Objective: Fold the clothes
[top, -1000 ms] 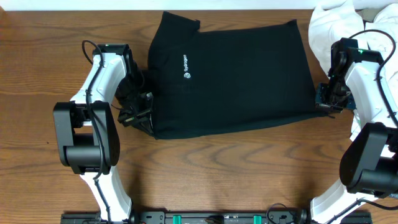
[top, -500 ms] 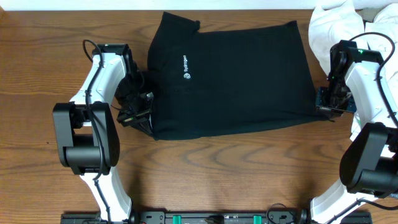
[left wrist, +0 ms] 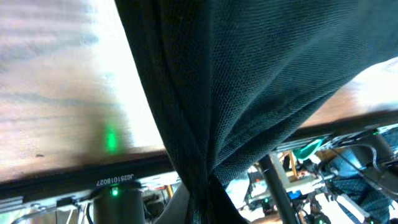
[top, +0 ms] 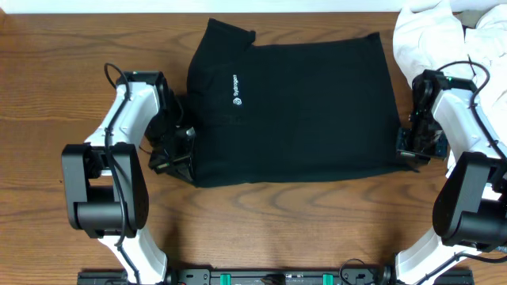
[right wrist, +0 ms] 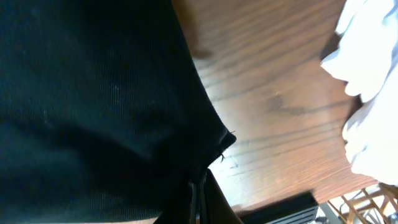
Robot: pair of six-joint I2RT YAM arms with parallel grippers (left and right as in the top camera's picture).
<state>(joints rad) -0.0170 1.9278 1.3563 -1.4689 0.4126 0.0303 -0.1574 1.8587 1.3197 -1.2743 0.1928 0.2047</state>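
The clothes (top: pixel 297 103), a black garment with a small white logo (top: pixel 237 89), lie spread across the middle of the wooden table (top: pixel 261 226). My left gripper (top: pixel 184 164) is shut on the garment's front left corner. In the left wrist view the black fabric (left wrist: pixel 249 81) hangs bunched from the jaws, which are pinched together at the bottom edge. My right gripper (top: pixel 402 157) is shut on the front right corner. The right wrist view shows the dark cloth (right wrist: pixel 93 106) gathered into the closed jaws.
White garments (top: pixel 432 36) are piled at the table's back right corner, close to the right arm, and the white cloth (right wrist: pixel 373 93) also appears in the right wrist view. Bare wood lies in front of the black garment. The arm bases stand at the front edge.
Both grippers have drawn the garment's front edge toward the front of the table, and that edge now lies straighter. Both stay shut on their corners.
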